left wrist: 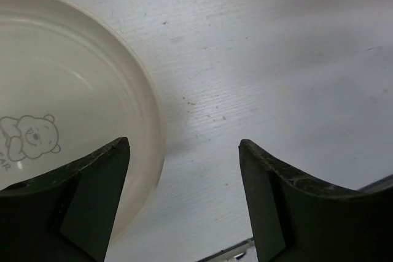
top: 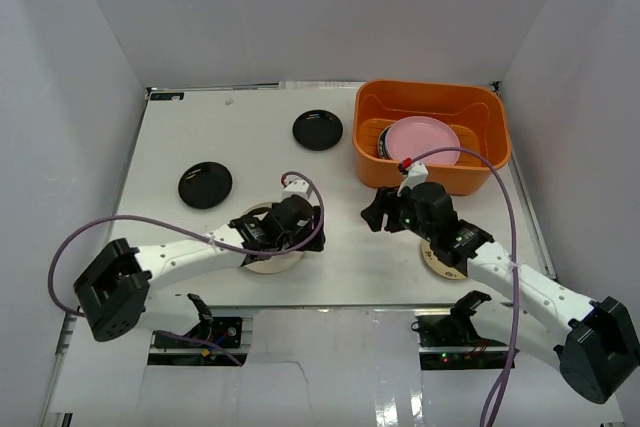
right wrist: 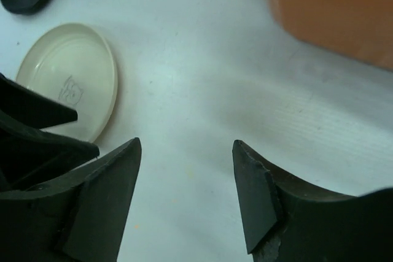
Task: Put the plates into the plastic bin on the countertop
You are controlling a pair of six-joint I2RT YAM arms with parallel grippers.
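A cream plate point(top: 262, 263) with a bear print lies near the front of the white countertop point(top: 340, 247). My left gripper point(top: 290, 232) is open right above its right rim. In the left wrist view point(left wrist: 184, 151) one finger is over the plate point(left wrist: 61, 102) and the other over bare table. My right gripper point(top: 374, 213) is open and empty over bare table, between the cream plate point(right wrist: 67, 81) and the orange bin point(top: 432, 97). A pink plate point(top: 422, 137) lies in the bin on something dark. Two black plates point(top: 317, 129) point(top: 205, 185) lie on the table.
A pale plate with orange marks point(top: 436, 261) lies mostly hidden under my right arm near the front edge. White walls close in the table on three sides. The bin's wall point(right wrist: 331, 10) fills the top right of the right wrist view.
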